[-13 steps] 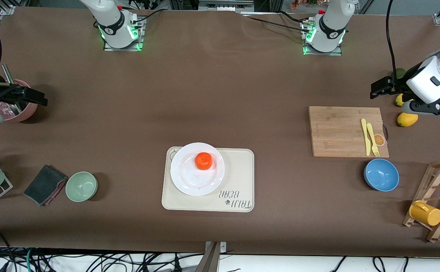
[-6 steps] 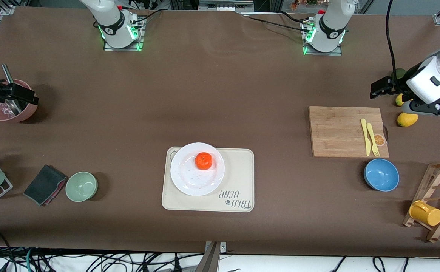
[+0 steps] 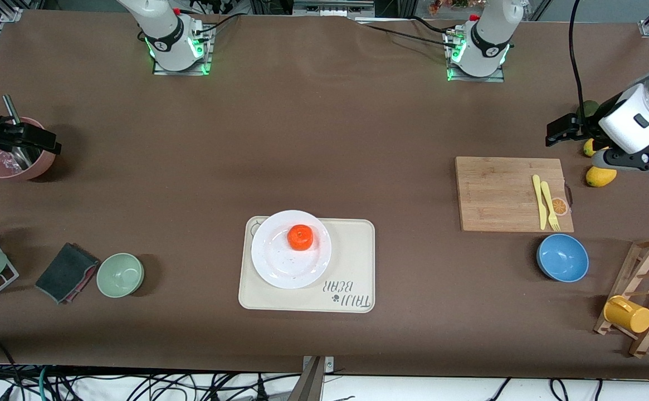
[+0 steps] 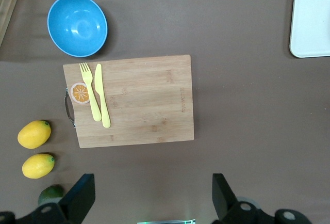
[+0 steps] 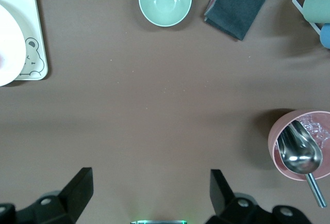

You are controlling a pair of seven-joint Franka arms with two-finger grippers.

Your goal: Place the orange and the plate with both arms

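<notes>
While both arms hung back at their own ends of the table, I found the orange (image 3: 300, 237) resting on the plate (image 3: 279, 267), at about one o'clock from the plate's centre. The plate sat on the cream tray (image 3: 352, 256), overlapping the tray's ten-o'clock corner in the front view. By my reading, both things lay where the task wanted them, which would explain why nothing was held. My left gripper (image 4: 149, 201) hovered with fingers spread wide and empty over the bare table beside the cutting board (image 4: 139, 100), near the lemons (image 4: 34, 133). My right gripper (image 5: 149, 198), equally agape, hung beside the pink bowl (image 5: 289, 164) holding a metal scoop (image 5: 299, 152).
</notes>
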